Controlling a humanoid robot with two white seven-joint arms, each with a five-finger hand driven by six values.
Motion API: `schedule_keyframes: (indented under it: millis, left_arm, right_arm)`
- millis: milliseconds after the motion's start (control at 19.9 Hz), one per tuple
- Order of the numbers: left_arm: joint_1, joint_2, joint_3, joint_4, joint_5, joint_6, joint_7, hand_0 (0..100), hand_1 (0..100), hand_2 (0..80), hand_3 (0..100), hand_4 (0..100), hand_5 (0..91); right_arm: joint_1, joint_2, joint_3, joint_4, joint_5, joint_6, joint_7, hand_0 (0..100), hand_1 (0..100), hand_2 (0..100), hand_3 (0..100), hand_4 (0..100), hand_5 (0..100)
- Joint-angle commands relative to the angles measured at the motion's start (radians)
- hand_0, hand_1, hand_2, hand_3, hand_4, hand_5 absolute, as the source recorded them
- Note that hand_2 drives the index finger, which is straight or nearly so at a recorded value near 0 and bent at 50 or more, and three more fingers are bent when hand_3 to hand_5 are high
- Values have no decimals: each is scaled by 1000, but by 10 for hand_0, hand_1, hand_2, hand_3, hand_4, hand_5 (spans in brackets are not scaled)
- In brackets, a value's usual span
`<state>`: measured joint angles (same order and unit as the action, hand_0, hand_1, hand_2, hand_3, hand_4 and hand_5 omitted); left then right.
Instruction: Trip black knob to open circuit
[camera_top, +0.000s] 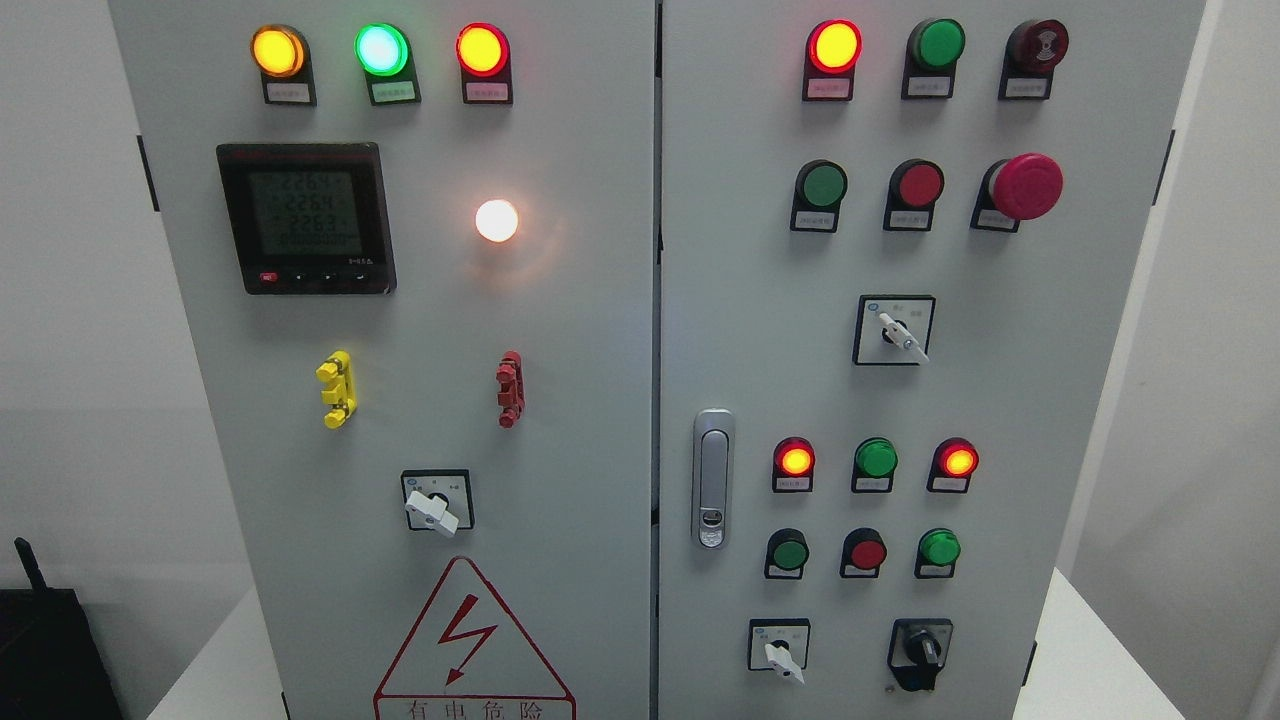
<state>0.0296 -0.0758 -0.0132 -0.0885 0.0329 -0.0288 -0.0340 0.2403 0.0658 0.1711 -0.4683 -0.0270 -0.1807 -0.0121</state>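
The black knob sits at the lower right of the grey cabinet's right door. Its handle points straight down. No robot hand or arm shows anywhere in the head view.
A white selector switch is left of the black knob. Above it are rows of red and green lamps and buttons. A red mushroom stop button juts out at upper right. A metal door latch is at the middle. A dark box stands lower left.
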Motion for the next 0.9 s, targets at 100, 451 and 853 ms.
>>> schedule_keyframes:
  millis: [100,451,853]
  left_arm:
    - [0,-1,1,1,2,1,0,120,389,0,0,0,0]
    - [0,-1,1,1,2,0,0,120,389,0,0,0,0]
    - [0,-1,1,1,2,1,0,120,389,0,0,0,0]
  right_arm:
    - [10,3,2,-72,-10,-57,-69,70,373,0,336,269,0]
    - [39,-6,79,-190,-7,-221,-227,177,536,0,737,520,135]
    - [120,3,85,-457,-1,-238,-266,365,635,0,857,620,265]
